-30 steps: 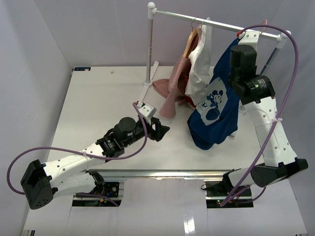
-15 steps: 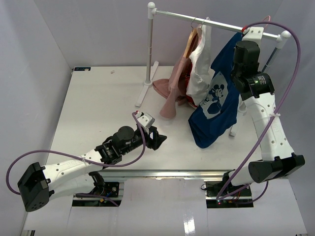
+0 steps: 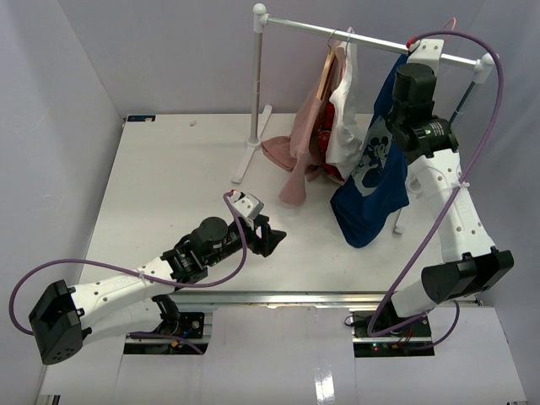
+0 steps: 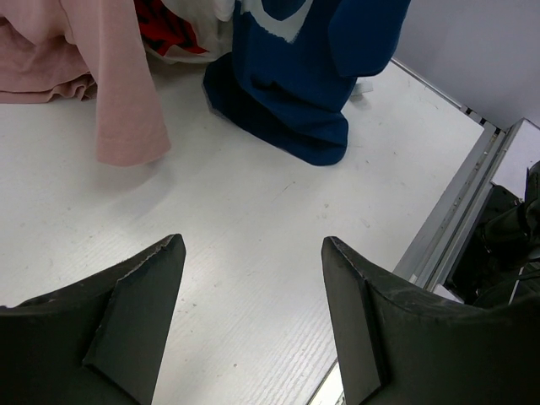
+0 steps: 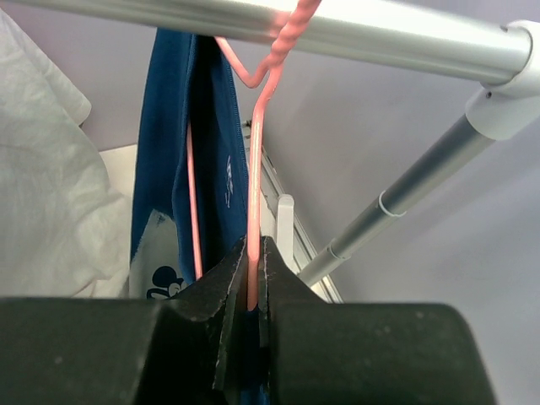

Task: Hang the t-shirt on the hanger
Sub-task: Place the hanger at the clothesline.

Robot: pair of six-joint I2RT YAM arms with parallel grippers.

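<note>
The navy t-shirt (image 3: 375, 173) with its white Mickey print hangs on the pink hanger (image 5: 255, 186) at the right end of the rail (image 3: 371, 40); its hem rests on the table. It also shows in the left wrist view (image 4: 295, 93) and the right wrist view (image 5: 181, 186). The hanger's hook sits at the rail (image 5: 337, 29). My right gripper (image 5: 251, 261) is shut on the hanger's wire just below the rail. My left gripper (image 4: 253, 261) is open and empty, low over the table front, apart from the shirt.
A dusty-pink garment (image 3: 295, 164) and a white garment with red print (image 3: 342, 118) hang on a wooden hanger (image 3: 325, 72) left of the shirt. The rack's white post (image 3: 257, 84) and foot stand mid-table. The table's front rail (image 4: 456, 219) lies between my left gripper and my base.
My right gripper has moved the hanger and shirt slightly at the rail, and the shirt has turned edge-on. My left arm has pulled back toward the table front.
</note>
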